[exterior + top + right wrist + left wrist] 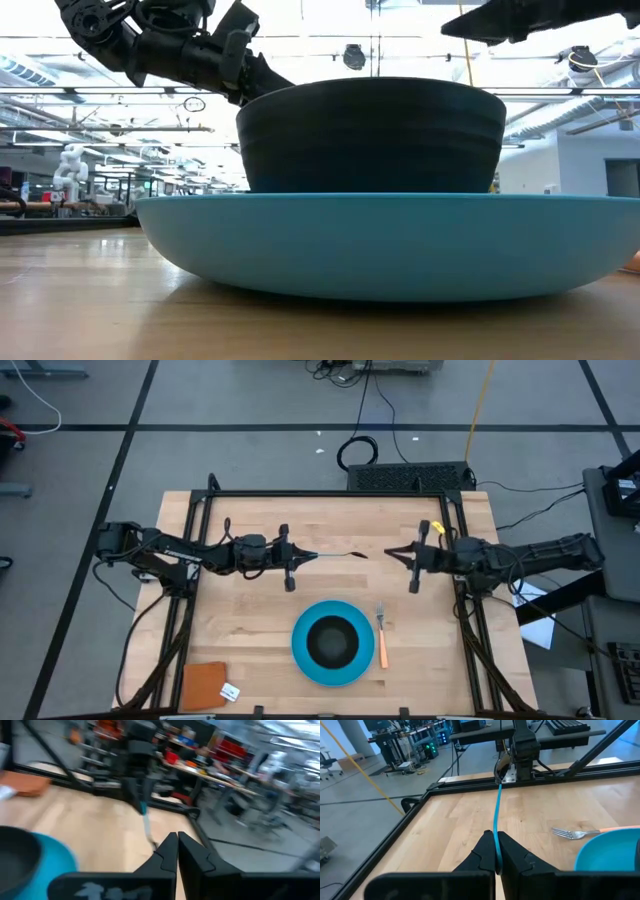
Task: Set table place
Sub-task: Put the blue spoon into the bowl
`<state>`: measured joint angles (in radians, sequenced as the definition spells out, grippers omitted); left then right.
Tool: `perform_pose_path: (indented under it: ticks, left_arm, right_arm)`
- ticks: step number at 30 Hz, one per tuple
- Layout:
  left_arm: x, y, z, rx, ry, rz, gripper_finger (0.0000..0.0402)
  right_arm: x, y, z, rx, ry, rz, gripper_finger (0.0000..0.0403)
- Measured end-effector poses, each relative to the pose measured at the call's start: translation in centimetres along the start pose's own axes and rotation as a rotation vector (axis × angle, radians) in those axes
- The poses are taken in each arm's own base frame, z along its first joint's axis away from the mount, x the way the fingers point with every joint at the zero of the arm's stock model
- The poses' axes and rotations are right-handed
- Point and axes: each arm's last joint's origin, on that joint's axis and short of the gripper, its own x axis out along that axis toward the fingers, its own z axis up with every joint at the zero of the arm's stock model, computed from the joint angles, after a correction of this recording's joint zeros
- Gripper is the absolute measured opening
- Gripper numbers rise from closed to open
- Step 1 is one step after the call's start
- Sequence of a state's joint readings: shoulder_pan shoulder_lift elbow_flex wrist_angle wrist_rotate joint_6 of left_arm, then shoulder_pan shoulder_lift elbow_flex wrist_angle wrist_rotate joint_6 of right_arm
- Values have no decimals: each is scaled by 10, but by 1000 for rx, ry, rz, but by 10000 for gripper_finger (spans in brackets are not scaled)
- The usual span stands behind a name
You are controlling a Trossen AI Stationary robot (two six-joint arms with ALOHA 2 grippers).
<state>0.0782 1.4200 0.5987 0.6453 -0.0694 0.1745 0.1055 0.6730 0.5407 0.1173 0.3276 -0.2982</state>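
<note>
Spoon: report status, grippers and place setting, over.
Left gripper shut on spoon, held above the table. Right gripper shut, empty. Bowl on plate, fork beside it. Nothing obstructing.

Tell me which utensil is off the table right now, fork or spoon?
The teal-handled spoon: the left gripper holds it above the table. The orange-handled fork lies right of the blue plate.

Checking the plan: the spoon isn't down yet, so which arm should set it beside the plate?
Left: the left gripper already holds the spoon by its teal handle. The right gripper is shut and empty.
</note>
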Motion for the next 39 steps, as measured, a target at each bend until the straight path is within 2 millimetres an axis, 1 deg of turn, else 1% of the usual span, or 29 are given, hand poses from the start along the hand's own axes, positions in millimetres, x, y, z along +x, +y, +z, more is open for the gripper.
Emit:
perform_pose_path:
  ticks: [5, 7, 13, 17, 23, 34, 39]
  left_arm:
    - [0, 0, 0, 0, -2, -9, 4]
    - [0, 0, 0, 0, -2, -9, 4]
    - [0, 0, 1, 0, -4, -9, 4]
    - [0, 0, 1, 0, -4, -10, 4]
    - [0, 0, 0, 7, 5, -14, 4]
    - [0, -1, -1, 7, 11, -15, 4]
    - [0, -1, -1, 4, 13, -15, 4]
  right_arm:
    - [-6, -4, -7, 49, -71, 175, 0]
    - [-6, -7, -9, 77, -75, 206, 0]
    - [-5, -15, -19, 145, -41, 205, 0]
    - [-8, -20, -23, 181, -104, 216, 0]
    - [-15, -24, -43, 210, -114, 155, 0]
    - [-23, -12, -82, 299, -137, 142, 0]
    - [-25, -10, -89, 273, -150, 138, 0]
